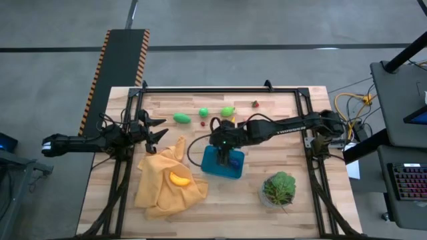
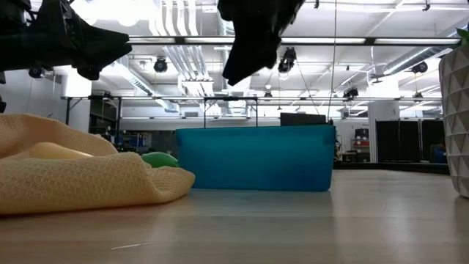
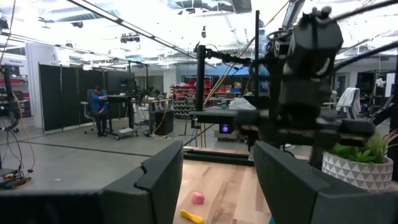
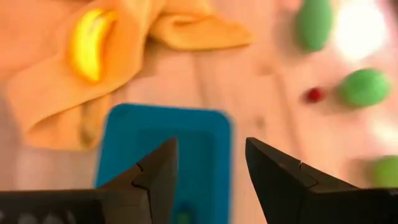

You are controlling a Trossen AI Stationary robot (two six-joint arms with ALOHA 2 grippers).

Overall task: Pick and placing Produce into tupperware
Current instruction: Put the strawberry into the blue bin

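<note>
Your right fingers (image 4: 208,177) stand parted with nothing between them, hovering over the tupperware (image 1: 212,164). Beside the tupperware lies the mustard cloth (image 1: 160,187), carrying a yellow-orange piece (image 1: 179,179). Beyond the tupperware on the worktop (image 1: 300,207) sit three green pieces (image 1: 181,118), a small red one (image 1: 203,123) and a strawberry (image 1: 255,103). Your left fingers (image 3: 217,180) are also spread and empty, hanging past the cloth from the tupperware.
</note>
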